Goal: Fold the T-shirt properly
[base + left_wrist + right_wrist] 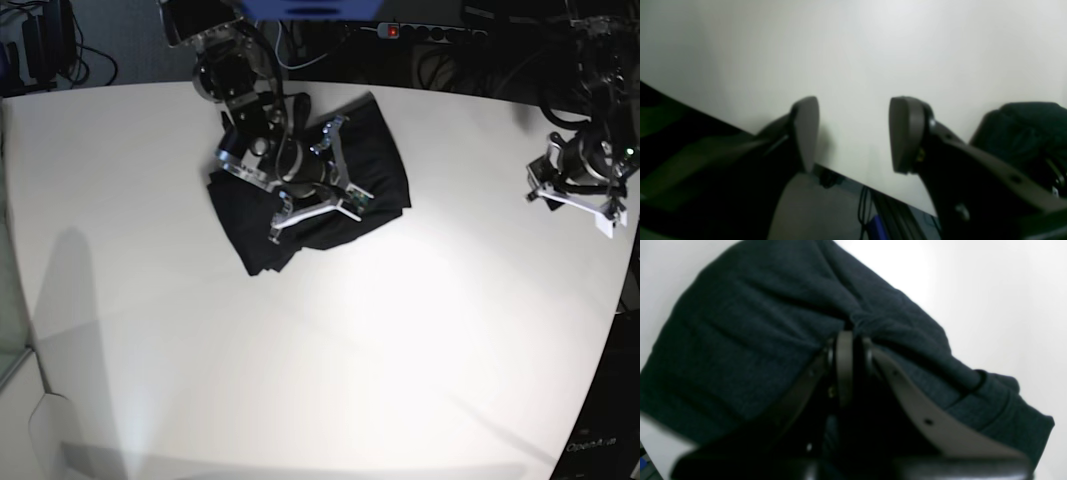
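Right gripper (853, 350): jaws pinched on a raised pleat of the T-shirt (750, 340), probably to lift a layer for folding. T-shirt bunched on table (330, 350). Left gripper (853, 133): spread, empty, parked well clear of the T-shirt.

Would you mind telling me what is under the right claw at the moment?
The T-shirt lies bunched on the white table beneath the right claw, which is shut on a fold of the dark fabric. The arm hides the cloth directly below it in the base view, and any layers underneath cannot be seen.
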